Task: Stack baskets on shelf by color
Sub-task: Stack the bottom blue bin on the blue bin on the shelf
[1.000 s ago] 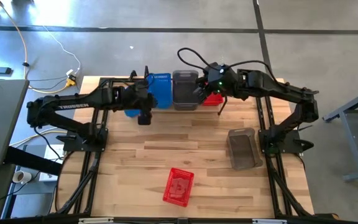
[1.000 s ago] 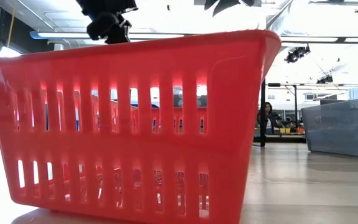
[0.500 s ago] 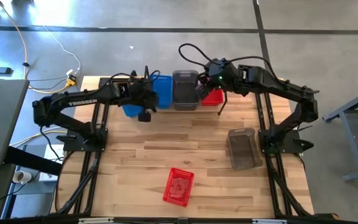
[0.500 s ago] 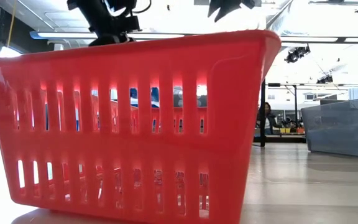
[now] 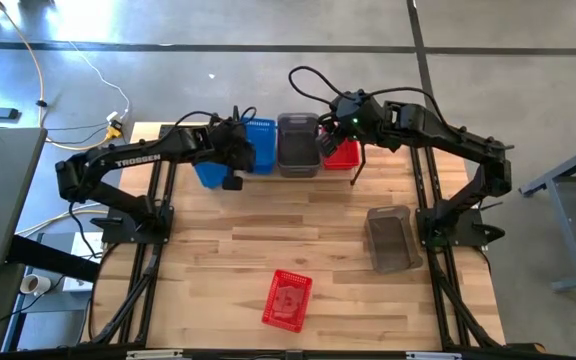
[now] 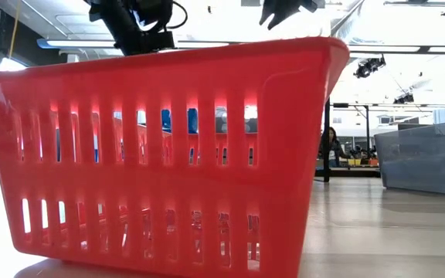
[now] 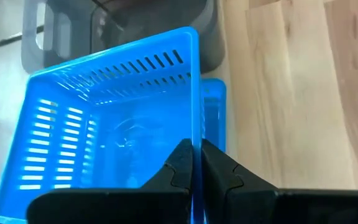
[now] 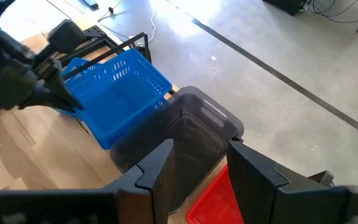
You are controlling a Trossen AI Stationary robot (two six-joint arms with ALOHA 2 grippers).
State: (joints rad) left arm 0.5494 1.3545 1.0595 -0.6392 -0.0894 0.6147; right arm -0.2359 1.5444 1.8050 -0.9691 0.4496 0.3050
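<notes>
The left end effector (image 7: 196, 163) was found clamped on the rim of a blue basket (image 7: 114, 130), held tilted just beside the grey basket (image 5: 298, 145) at the table's (image 5: 218, 250) far edge. The right end effector (image 8: 199, 163), fingers apart, was positioned above that grey basket, beside a red basket (image 5: 343, 155).

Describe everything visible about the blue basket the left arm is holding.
The blue basket is rectangular, glossy plastic, with slotted sides and an empty interior. The left gripper has its jaws shut on one rim wall. It is held tilted above another blue basket, at the table's far edge beside the grey basket. Whether the two blue ones touch cannot be told.
</notes>
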